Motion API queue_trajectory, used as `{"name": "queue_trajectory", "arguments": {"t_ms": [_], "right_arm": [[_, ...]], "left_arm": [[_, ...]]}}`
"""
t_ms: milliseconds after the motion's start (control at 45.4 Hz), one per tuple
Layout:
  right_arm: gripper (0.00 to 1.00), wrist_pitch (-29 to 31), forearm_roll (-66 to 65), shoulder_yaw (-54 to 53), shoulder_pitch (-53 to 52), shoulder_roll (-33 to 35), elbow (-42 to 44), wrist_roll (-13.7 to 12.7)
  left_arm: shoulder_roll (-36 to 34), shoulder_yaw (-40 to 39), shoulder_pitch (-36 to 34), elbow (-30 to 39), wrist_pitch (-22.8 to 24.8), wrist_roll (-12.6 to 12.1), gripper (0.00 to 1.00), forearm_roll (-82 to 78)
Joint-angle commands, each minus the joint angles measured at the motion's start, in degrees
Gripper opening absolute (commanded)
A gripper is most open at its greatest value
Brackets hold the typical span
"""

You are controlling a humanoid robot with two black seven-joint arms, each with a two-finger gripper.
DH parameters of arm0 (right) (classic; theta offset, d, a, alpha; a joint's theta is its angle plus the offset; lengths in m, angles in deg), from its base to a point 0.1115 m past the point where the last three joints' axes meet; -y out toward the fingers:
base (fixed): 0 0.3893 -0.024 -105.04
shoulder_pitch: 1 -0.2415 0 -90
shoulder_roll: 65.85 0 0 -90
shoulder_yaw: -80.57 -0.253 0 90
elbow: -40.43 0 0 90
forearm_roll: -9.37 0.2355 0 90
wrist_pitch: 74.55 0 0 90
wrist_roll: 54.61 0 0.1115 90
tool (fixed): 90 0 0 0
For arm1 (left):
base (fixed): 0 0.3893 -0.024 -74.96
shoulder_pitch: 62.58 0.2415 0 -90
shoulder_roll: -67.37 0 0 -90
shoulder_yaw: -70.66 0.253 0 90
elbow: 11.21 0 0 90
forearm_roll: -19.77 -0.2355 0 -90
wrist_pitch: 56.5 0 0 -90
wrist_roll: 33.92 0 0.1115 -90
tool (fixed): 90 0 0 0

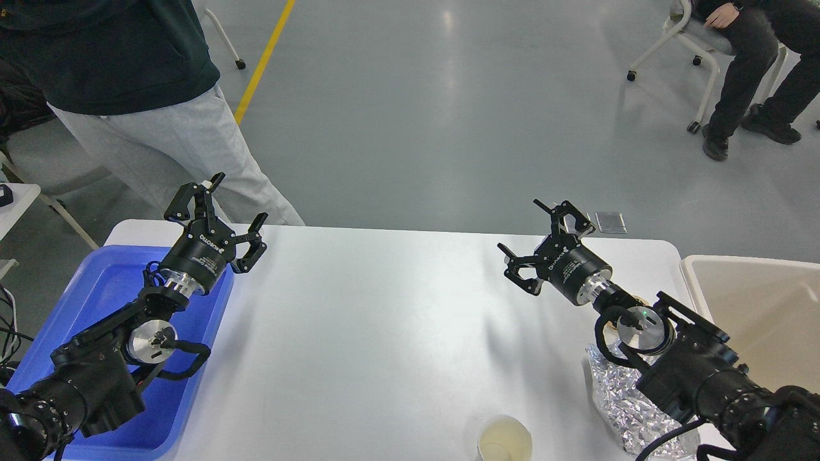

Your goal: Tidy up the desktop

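Note:
The white glossy desktop (384,320) fills the middle of the head view. My left gripper (234,211) hangs open above the desktop's far left corner, over the edge of a blue tray, with nothing between its fingers. My right gripper (528,237) stands open above the right half of the desktop, also empty. A crumpled silver foil bag (624,400) lies under my right arm near the front right. A paper cup (504,440) with pale liquid stands at the front edge.
The blue tray (96,288) sits on the left side under my left arm. A beige bin (756,307) stands off the right end. A person in grey trousers (160,147) stands behind the far left corner; another sits at the far right.

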State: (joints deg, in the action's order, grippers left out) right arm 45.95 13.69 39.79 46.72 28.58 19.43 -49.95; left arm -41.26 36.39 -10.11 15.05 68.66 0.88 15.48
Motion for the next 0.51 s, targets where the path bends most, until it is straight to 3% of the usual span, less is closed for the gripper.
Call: {"name": "queue_trajectory", "arguments": {"t_ms": [0, 485], "right_arm": [[1.0, 0.0, -0.01, 0.17, -0.09, -0.3, -0.01, 0.0], [1.0, 0.0, -0.1, 0.17, -0.62, -0.48, -0.01, 0.0]], "left_arm": [[0.0, 0.0, 0.0, 0.01, 0.0, 0.0, 1.0, -0.01], [0.0, 0.08, 0.0, 0.01, 0.0, 0.09, 1.0, 0.07]]}}
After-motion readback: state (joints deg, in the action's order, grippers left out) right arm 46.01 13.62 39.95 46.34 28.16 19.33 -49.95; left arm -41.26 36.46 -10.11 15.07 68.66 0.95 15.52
